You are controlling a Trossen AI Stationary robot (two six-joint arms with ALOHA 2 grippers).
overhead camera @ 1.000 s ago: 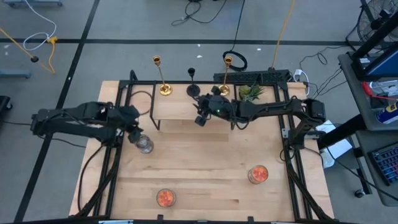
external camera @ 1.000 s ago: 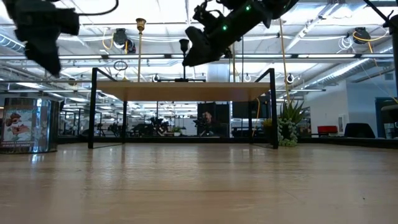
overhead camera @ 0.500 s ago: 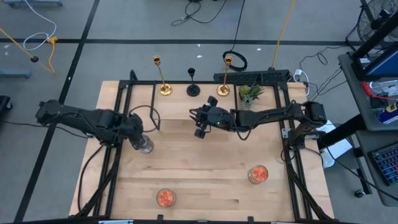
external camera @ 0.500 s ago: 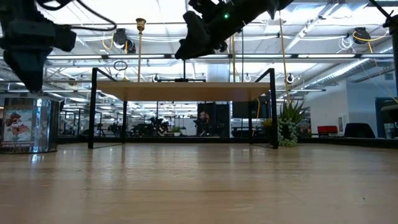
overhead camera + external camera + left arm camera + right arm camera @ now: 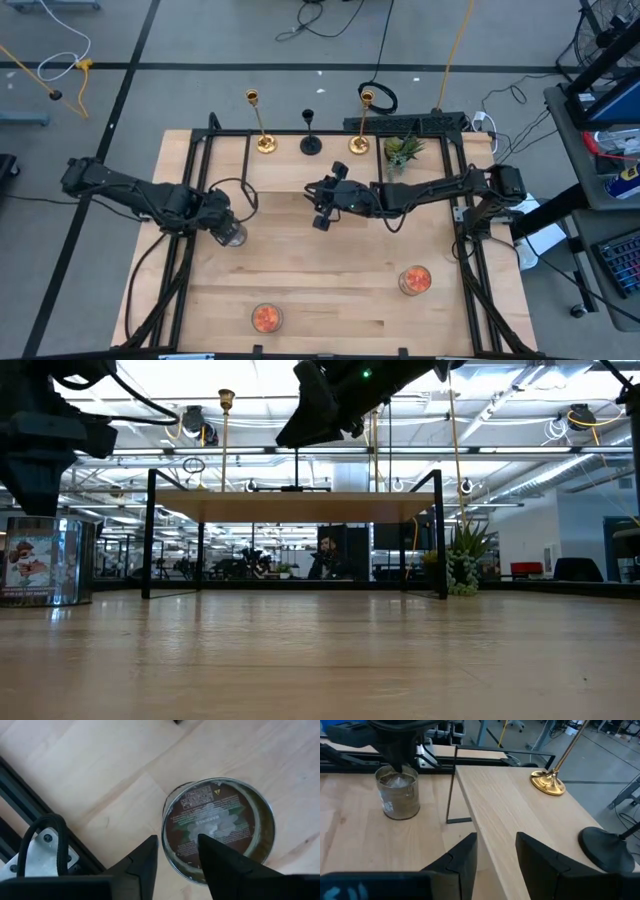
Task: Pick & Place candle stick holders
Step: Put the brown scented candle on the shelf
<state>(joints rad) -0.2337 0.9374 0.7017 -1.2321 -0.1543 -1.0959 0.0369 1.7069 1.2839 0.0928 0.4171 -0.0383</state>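
Observation:
Two gold candle stick holders (image 5: pixel 263 140) (image 5: pixel 360 140) and a shorter black one (image 5: pixel 311 143) stand on their round bases on the raised wooden shelf (image 5: pixel 290 170) at the table's far side. The right wrist view shows one gold base (image 5: pixel 547 782) and the black base (image 5: pixel 605 847). My right gripper (image 5: pixel 321 212) (image 5: pixel 495 855) is open and empty, above the shelf's near edge. My left gripper (image 5: pixel 224 226) (image 5: pixel 176 851) is open, pointing down over a clear glass jar (image 5: pixel 232 236) (image 5: pixel 218 827) that stands on the table. My left gripper comes at the jar from above. One finger (image 5: pixel 142 862) stands outside the jar's wall and the other (image 5: pixel 220 862) over its inside, with the rim (image 5: pixel 166 827) between them. I cannot tell whether either finger touches the glass.
A small green plant (image 5: pixel 403 148) stands at the shelf's right end. Two glass jars with orange contents (image 5: pixel 414 280) (image 5: pixel 265 318) stand near the table's near edge. Black frame bars (image 5: pixel 190 250) run along both sides of the table.
My left gripper has gone down and a little toward the table's near edge, onto the glass jar. My right gripper has drawn back from the candle stick holders toward the table's near edge. The holders and the jar have stayed where they were.

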